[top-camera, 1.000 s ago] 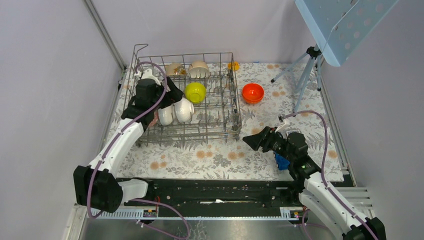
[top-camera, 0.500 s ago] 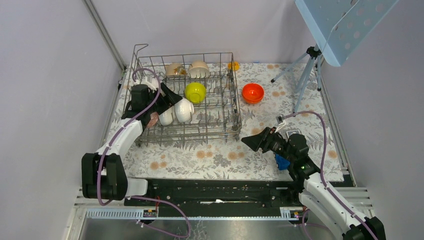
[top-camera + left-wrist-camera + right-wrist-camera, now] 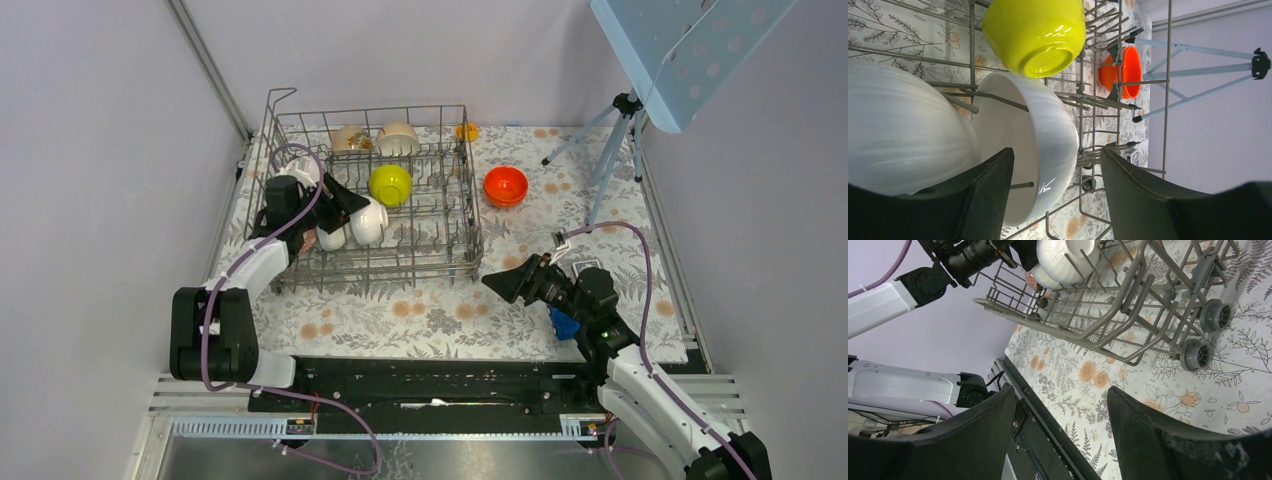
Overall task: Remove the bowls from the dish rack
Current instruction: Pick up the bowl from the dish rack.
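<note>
The grey wire dish rack [image 3: 455, 205] stands at the back left. In it are a yellow-green bowl [image 3: 390, 184], two white bowls on edge [image 3: 370, 222] and two beige bowls [image 3: 397, 138] at the far side. An orange-red bowl [image 3: 505, 185] sits on the mat to the right of the rack. My left gripper [image 3: 345, 205] is open inside the rack, straddling the wall of one white bowl [image 3: 1058, 125]. One finger [image 3: 990, 192] is in its hollow. The other finger [image 3: 1143, 200] is outside, a gap away. My right gripper [image 3: 505, 282] hangs open and empty over the mat.
A blue toy car [image 3: 563, 325] lies by the right arm. A tripod [image 3: 610, 150] under a blue perforated panel [image 3: 680, 50] stands at the back right. The rack's wheels [image 3: 1198, 354] rest on the floral mat. A black rail [image 3: 440, 375] runs along the near edge.
My left gripper has dropped onto the white bowl's wall, its jaws narrowing, and the left arm's elbow has folded in. The right gripper has crept slightly left.
</note>
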Tool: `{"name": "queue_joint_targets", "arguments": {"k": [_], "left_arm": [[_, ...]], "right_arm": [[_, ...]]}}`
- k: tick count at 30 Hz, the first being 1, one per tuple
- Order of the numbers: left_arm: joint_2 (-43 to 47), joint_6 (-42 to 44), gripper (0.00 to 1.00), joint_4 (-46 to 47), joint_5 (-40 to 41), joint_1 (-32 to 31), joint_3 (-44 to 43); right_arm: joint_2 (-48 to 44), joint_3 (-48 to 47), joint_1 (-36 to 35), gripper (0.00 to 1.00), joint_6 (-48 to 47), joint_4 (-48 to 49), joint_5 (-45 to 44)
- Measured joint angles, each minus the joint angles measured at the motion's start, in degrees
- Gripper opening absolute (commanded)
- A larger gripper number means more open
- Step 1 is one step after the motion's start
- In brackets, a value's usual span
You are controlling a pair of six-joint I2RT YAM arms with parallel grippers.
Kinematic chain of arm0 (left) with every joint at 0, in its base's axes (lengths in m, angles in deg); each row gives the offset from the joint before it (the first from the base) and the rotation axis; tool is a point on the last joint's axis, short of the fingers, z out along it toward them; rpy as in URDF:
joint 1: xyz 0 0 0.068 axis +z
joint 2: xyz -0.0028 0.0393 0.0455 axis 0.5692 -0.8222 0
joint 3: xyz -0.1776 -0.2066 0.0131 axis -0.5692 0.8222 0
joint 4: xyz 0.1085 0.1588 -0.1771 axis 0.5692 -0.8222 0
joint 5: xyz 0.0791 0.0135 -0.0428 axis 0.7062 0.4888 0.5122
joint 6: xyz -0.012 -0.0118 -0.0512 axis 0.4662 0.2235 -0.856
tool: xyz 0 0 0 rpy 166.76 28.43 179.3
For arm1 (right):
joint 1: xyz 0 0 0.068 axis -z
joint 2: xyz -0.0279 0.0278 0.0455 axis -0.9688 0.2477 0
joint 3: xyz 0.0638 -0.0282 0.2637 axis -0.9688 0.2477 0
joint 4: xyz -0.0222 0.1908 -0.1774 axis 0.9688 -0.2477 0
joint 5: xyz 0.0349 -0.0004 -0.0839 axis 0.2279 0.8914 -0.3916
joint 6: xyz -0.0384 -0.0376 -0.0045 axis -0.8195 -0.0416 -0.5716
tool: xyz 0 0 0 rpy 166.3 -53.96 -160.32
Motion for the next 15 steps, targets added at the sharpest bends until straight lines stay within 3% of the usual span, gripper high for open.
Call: {"name": "queue_joint_targets", "arguments": {"k": [15], "left_arm": [[-2.12, -4.52, 0.48, 8.37, -6.36, 0.87, 2.47]], "right_arm": [[0.57, 1.38, 0.0, 0.73, 0.63, 1.66, 0.09]]}}
